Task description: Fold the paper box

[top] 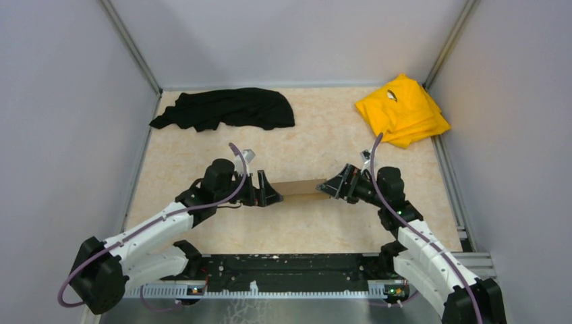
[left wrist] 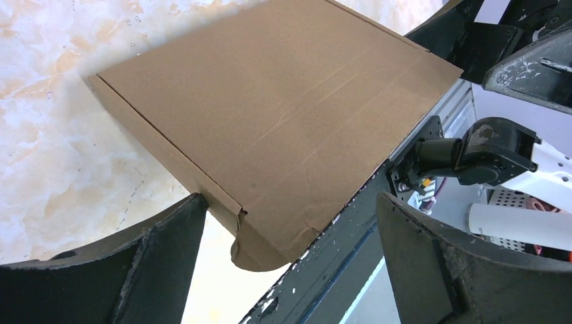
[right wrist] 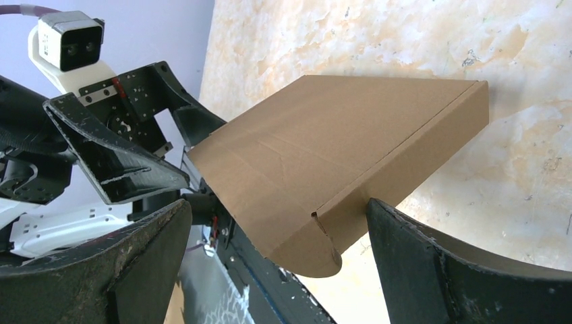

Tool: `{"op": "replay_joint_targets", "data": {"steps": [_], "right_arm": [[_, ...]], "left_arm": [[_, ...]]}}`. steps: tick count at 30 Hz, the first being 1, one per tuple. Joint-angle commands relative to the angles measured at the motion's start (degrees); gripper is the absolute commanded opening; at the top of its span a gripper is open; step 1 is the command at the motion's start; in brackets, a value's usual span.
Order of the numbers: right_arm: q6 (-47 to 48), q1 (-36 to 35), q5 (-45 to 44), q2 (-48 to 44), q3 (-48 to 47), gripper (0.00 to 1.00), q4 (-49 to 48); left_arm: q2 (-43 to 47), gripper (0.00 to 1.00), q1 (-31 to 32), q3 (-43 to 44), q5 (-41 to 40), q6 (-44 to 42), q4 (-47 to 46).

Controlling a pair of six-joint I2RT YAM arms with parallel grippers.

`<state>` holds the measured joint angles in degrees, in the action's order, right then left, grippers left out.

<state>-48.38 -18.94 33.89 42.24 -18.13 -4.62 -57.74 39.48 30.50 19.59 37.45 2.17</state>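
Paper box [top: 301,188] sits mid-frame in my top view, its long axis running left to right. Left gripper [top: 272,192] and right gripper [top: 328,187] face its ends, equally near. Both have their jaws spread wide around a corner and clamp nothing.

One paper box [top: 301,188]. Two cloths: one black cloth [top: 226,109], one yellow cloth [top: 403,110]. Two grippers: one left gripper [top: 273,193], one right gripper [top: 326,189]. One table [top: 317,138].

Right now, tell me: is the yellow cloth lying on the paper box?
No, the yellow cloth sits in the far right corner, apart from the paper box.
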Motion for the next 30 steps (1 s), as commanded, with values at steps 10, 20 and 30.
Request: {"op": "replay_joint_targets", "data": {"steps": [10,20,30], "right_arm": [[-5.5,-0.9,7.3,0.4,-4.8,0.99,-6.3],[-6.4,-0.9,7.4,1.0,-6.4,0.99,-6.1],[-5.3,-1.0,7.3,4.8,-7.9,0.99,-6.8]], "left_arm": [[0.3,0.99,0.9,7.4,3.8,0.1,-4.0],[0.8,0.99,0.5,7.5,4.1,1.1,-3.2],[0.3,0.99,-1.1,6.7,4.4,1.5,-2.7]]}}
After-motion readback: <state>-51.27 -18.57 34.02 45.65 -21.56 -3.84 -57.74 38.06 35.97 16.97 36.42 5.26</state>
